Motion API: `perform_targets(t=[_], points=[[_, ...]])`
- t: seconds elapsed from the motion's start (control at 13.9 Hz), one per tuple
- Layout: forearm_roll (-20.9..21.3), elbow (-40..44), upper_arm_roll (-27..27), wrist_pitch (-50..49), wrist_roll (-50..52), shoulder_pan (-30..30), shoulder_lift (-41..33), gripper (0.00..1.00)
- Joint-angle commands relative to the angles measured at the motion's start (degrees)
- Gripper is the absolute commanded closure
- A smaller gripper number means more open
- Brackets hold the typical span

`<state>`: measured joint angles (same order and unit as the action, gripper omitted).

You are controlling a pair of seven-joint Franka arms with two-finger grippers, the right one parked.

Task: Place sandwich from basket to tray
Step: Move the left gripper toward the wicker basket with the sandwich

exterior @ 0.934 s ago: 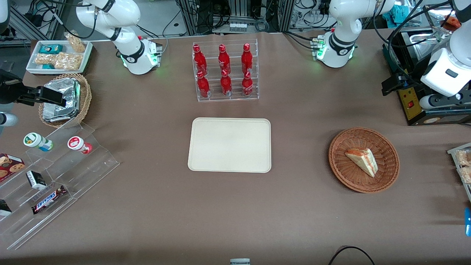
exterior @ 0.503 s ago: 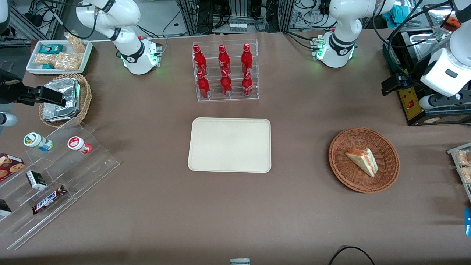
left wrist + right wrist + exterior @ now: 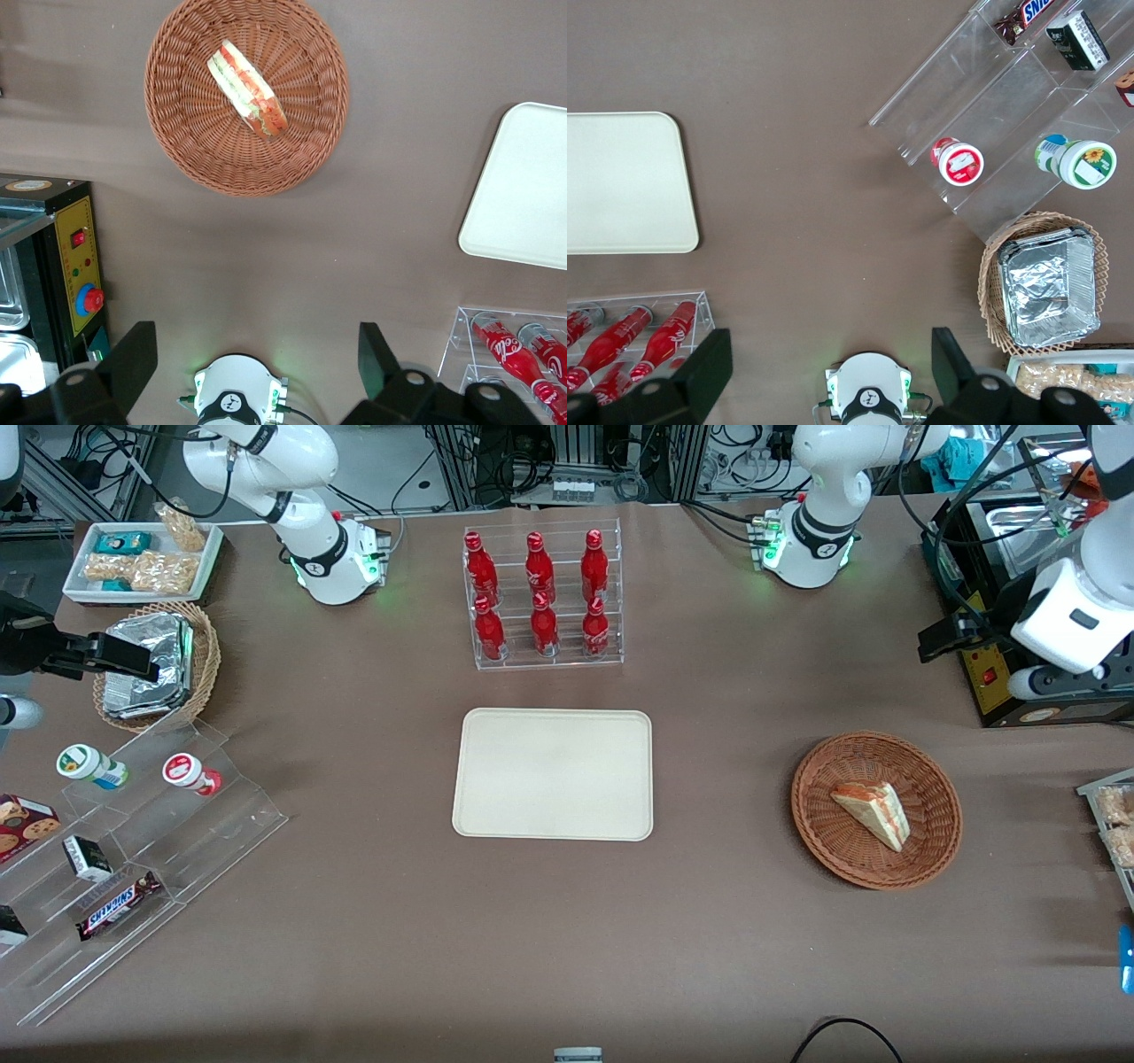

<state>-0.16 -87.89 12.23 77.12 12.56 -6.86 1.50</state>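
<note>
While the left arm's gripper (image 3: 255,354) hangs high above the table, its two dark fingers (image 3: 131,361) spread wide with nothing between them, the job looks to be at its very start: the reach toward the pick has not yet closed on anything. In the wrist view the gripper looks straight down on bare brown table near the arm's own base, with the basket (image 3: 177,150) well apart from it. The sandwich (image 3: 247,88) lies on its side inside that basket, roughly at the middle, untouched; from the front it shows as a pale wedge (image 3: 873,812) resting in the reddish wicker (image 3: 819,828). The tray (image 3: 554,773) sits bare at the middle of the table, well apart from the basket. By my reading, the next move calls for carrying the gripper over the basket, turning the open fingers to straddle the wedge across its thin faces, and descending. From the front the gripper itself is hard to pick out among the arm's housing at the frame edge, and the wrist view cuts off the tray's rim (image 3: 496,243).
</note>
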Motion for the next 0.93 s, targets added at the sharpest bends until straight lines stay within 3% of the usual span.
perform_targets(t=[0.0, 0.22, 0.5, 0.86], points=[[0.16, 0.44, -0.28, -1.35, 1.06, -0.34, 0.96, 0.0], [0.25, -4.11, -1.42, -1.28, 4.83, -0.7, 1.05, 0.0], [0.42, -21.58, -1.95, 16.61, 4.4, -3.24, -1.24, 0.0], [0.25, -30.83, -1.95, 33.05, 2.2, -9.66, 1.92, 0.0]])
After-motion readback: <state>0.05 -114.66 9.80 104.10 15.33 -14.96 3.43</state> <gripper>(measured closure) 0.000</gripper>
